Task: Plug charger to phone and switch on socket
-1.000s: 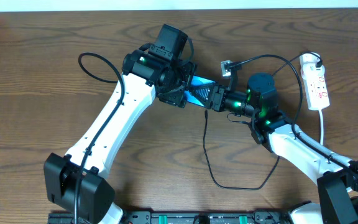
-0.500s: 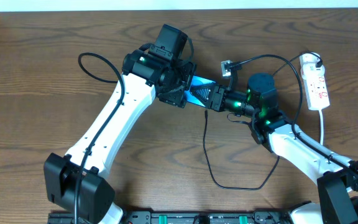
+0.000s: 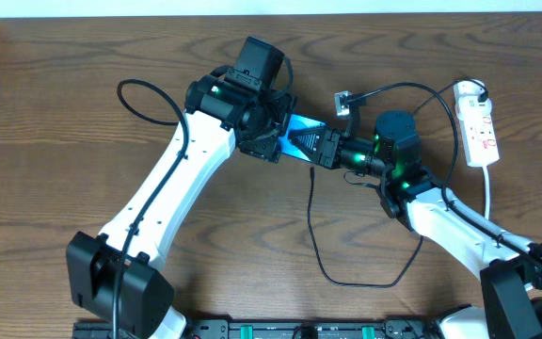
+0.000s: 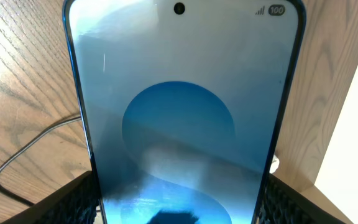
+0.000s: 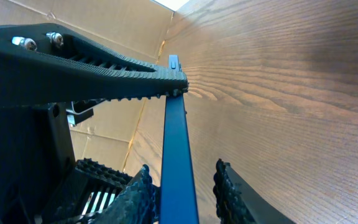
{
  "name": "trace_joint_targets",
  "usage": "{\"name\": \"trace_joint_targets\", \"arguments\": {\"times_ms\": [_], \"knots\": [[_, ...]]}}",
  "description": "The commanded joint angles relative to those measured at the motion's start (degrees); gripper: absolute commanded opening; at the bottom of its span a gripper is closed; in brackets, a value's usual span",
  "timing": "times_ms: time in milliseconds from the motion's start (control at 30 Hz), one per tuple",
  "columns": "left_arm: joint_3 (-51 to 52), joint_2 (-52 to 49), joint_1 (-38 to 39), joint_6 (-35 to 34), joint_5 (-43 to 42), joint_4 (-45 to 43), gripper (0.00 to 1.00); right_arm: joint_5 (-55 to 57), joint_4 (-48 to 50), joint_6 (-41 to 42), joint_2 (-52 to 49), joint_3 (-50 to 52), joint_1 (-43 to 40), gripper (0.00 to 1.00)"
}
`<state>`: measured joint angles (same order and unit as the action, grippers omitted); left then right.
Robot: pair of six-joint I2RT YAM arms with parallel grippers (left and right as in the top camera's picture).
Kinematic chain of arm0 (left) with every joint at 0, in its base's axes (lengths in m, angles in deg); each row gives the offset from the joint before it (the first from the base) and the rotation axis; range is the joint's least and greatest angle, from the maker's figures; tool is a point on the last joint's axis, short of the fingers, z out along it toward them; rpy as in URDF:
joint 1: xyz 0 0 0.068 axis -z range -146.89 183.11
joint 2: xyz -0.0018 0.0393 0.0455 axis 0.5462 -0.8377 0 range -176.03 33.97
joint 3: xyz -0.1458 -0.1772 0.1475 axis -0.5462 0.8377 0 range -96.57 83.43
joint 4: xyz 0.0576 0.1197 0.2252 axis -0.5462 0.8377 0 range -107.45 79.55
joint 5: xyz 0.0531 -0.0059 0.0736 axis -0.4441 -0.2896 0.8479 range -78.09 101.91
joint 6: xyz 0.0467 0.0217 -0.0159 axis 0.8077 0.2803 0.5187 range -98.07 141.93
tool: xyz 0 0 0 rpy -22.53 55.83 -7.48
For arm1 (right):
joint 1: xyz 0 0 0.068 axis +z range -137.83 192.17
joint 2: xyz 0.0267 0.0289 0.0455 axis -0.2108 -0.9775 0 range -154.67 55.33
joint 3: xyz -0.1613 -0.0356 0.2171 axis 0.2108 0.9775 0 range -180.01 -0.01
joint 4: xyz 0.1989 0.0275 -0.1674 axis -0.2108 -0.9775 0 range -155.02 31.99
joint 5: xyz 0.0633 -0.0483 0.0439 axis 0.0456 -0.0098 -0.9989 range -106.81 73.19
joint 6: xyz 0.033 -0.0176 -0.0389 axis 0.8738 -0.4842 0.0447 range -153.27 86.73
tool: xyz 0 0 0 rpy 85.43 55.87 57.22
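The phone (image 3: 299,134), its screen bright blue, is held off the table between my two grippers. My left gripper (image 3: 276,141) is shut on its long edges; in the left wrist view the screen (image 4: 179,112) fills the frame with a finger (image 4: 73,199) at each side. My right gripper (image 3: 320,151) straddles the other end. In the right wrist view the phone (image 5: 178,143) is edge-on between the fingers (image 5: 229,193), with a gap on the right side. The white socket (image 3: 478,122) lies at far right. The thin black charger cable (image 3: 412,88) arcs from it to a small tip (image 3: 343,102).
A thin black cable loop (image 3: 332,273) lies on the wooden table (image 3: 64,169) below the phone, in front of my right arm. A cable curve also shows left of the phone in the left wrist view (image 4: 23,155). A white lead (image 3: 490,184) runs down from the socket.
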<state>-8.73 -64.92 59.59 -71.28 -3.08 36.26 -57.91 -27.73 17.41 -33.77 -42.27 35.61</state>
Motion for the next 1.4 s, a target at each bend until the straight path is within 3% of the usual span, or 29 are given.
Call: {"name": "trace_joint_targets", "arguments": {"times_ms": [0,667,1167,1300,1333,1367], "knots": [[-0.2,0.8,0.0,-0.5,1.2,-0.2,0.07,0.2,0.2,0.1,-0.3,-0.9,0.3,0.3],[-0.2,0.8,0.0,-0.5,2.3,-0.3,0.07,0.2,0.1,1.0,-0.3,-0.9,0.3,0.18],[-0.2,0.8,0.0,-0.5,2.2,-0.3,0.08,0.2,0.1,1.0,-0.3,-0.9,0.3,0.02],[-0.2,0.8,0.0,-0.5,2.2,-0.1,0.74,0.2,0.1,0.9,-0.3,-0.9,0.1,0.01],[-0.2,0.8,0.0,-0.5,2.2,0.0,0.87,0.2,0.1,0.9,-0.3,-0.9,0.1,0.01],[-0.2,0.8,0.0,-0.3,2.1,0.0,0.88,0.3,0.1,0.9,-0.3,-0.9,0.0,0.01]]}}
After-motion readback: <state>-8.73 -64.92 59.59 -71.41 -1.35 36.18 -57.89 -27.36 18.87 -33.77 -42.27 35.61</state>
